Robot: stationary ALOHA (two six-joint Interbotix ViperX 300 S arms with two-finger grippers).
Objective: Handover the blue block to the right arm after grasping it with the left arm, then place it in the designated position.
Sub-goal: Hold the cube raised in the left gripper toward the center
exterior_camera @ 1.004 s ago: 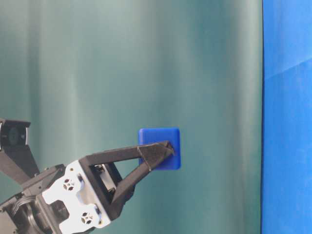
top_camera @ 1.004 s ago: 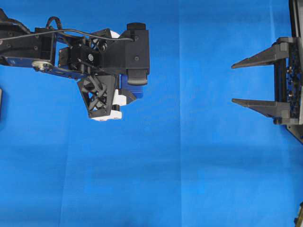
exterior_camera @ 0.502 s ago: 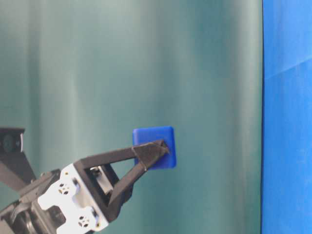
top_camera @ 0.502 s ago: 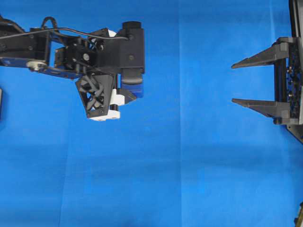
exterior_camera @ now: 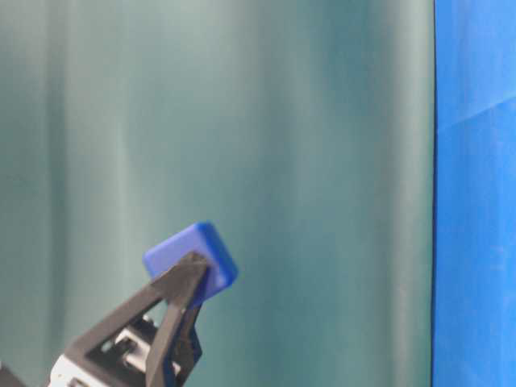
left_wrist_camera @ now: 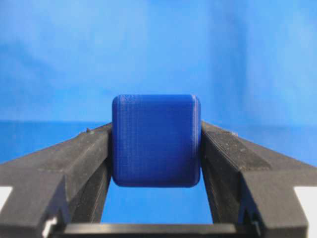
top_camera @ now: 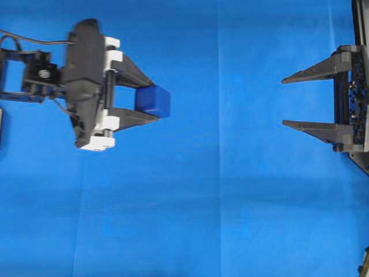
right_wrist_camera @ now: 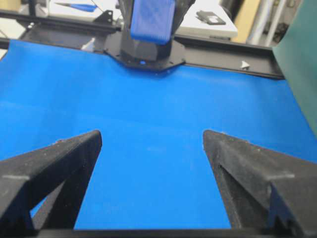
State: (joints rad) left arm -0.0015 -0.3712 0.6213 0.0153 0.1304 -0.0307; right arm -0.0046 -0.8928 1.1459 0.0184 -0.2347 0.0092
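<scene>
In the overhead view the left arm's gripper [top_camera: 155,100], the one with white brackets, points right, shut on the small dark-blue blue block [top_camera: 153,101], which is held off the cloth. The left wrist view shows the blue block [left_wrist_camera: 156,140] squeezed between both black fingers [left_wrist_camera: 84,158] at their tips. From table level the blue block [exterior_camera: 191,260] appears tilted, low on the left. The right arm's all-black gripper [top_camera: 283,101] stands open at the right edge, facing the block across a wide gap. In the right wrist view its gripper [right_wrist_camera: 151,136] is empty, and the blue block [right_wrist_camera: 152,19] shows far ahead.
A blue cloth [top_camera: 219,202] covers the table. A green curtain [exterior_camera: 282,121] hangs behind the scene in the table-level view. A black frame rail [right_wrist_camera: 233,57] runs along the table's far edge behind the left arm's base. A dark object [top_camera: 0,127] touches the left border.
The left wrist has swung from pointing down to pointing right, toward the right gripper, with the block still in its grip. The right gripper has not moved.
</scene>
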